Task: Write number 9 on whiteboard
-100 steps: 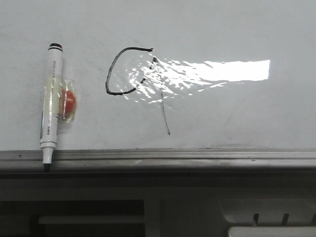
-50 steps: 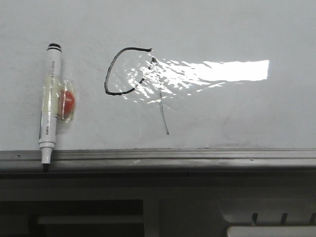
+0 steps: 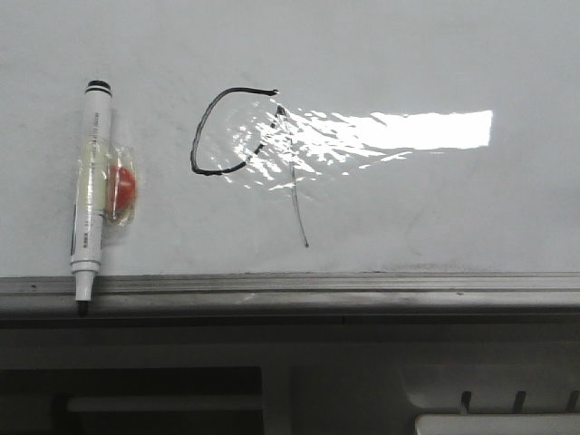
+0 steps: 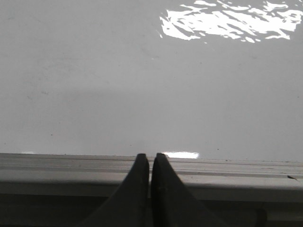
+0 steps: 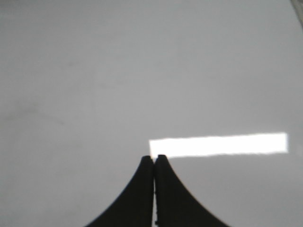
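The number 9 (image 3: 201, 136) is drawn in thin black line on the whiteboard (image 3: 435, 208): an open rounded loop with a faint slanted stem (image 3: 300, 213) running down to its right. A white marker pen (image 3: 89, 181) lies on the board at the left, its tip on the grey ledge (image 3: 362, 285). Neither gripper shows in the front view. My left gripper (image 4: 150, 156) is shut and empty, its tips over the ledge (image 4: 71, 163). My right gripper (image 5: 154, 157) is shut and empty above bare whiteboard (image 5: 94, 71).
A clear wrapper with a red piece (image 3: 122, 186) is stuck to the marker's side. Bright glare (image 3: 408, 131) crosses the board beside the drawing. Below the ledge are dark grey housing parts (image 3: 362, 390).
The front view has shifted slightly, so the marker and the drawing sit a few pixels further left. Nothing else has changed.
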